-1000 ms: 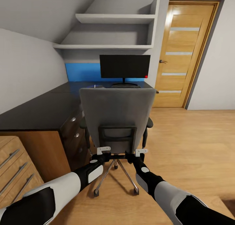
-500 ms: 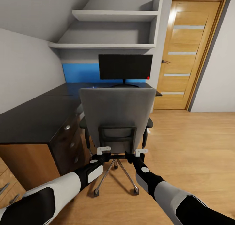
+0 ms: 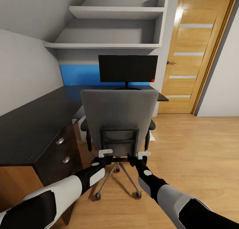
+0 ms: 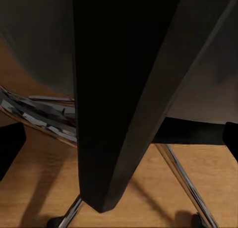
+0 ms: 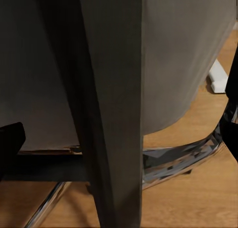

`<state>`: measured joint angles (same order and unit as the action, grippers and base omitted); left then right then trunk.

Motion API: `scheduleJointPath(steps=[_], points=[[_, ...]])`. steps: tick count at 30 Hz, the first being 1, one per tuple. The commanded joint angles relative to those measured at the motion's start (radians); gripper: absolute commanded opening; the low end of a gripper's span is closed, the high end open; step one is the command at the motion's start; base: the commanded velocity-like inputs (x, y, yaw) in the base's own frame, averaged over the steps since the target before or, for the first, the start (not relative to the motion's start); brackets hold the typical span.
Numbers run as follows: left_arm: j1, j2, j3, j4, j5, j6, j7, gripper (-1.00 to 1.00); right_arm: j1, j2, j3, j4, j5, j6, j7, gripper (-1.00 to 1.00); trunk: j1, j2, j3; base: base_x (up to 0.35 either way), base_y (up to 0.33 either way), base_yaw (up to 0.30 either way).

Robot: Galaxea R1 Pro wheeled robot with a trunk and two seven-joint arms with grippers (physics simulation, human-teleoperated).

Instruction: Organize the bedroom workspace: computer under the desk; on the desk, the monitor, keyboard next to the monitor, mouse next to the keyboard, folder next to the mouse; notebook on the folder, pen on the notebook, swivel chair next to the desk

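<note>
My left gripper [image 3: 105,153] and my right gripper [image 3: 143,154] both sit at the lower rear of the swivel chair [image 3: 119,117], at the dark frame under its grey backrest. In the head view each gripper's black fingers are at that frame, left and right of the centre post. In the left wrist view a dark chair bar [image 4: 119,89] runs between my fingers [image 4: 11,143], whose dark tips show at both edges of the picture, set wide apart. The right wrist view shows the same arrangement: a dark bar [image 5: 111,109] between fingers [image 5: 10,143] at the picture's edges. Whether either gripper actually clamps the bar, I cannot tell.

The chair stands on the wooden floor [image 3: 196,149], facing the black desk [image 3: 30,122], its chrome legs [image 3: 127,179] and casters visible below my wrists. The monitor [image 3: 128,68] stands on the desk beyond the chair's backrest, in front of a blue wall panel [image 3: 79,75]. Drawers with round knobs [image 3: 60,141] sit under the desk on my left. Grey shelves [image 3: 109,30] hang above; a wooden door [image 3: 196,56] is to the right.
</note>
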<state>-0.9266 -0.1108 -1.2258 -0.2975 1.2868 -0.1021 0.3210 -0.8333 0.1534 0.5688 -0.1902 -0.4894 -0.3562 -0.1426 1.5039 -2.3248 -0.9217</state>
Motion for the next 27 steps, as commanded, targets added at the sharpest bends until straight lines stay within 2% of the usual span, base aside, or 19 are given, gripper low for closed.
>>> scheduleJointPath(steps=[1, 15, 27], points=[[-0.001, 0.0, -0.006, -0.002, 0.001, -0.005, 0.004, 1.0, -0.001, 0.0, 0.006, 0.0, -0.003, -0.003, -0.006, 1.0, 0.0, 0.0, 0.0, 0.322, 0.0, -0.078], [-0.001, 0.0, -0.006, -0.002, 0.002, -0.005, 0.004, 1.0, -0.001, 0.0, 0.005, 0.0, -0.003, -0.004, -0.006, 1.0, 0.0, 0.0, 0.005, 0.322, 0.0, -0.078], [-0.001, 0.0, -0.006, -0.001, 0.002, -0.005, 0.004, 1.0, -0.001, 0.0, 0.006, 0.0, -0.003, -0.004, -0.006, 1.0, 0.0, 0.0, 0.007, 0.322, 0.0, -0.019]])
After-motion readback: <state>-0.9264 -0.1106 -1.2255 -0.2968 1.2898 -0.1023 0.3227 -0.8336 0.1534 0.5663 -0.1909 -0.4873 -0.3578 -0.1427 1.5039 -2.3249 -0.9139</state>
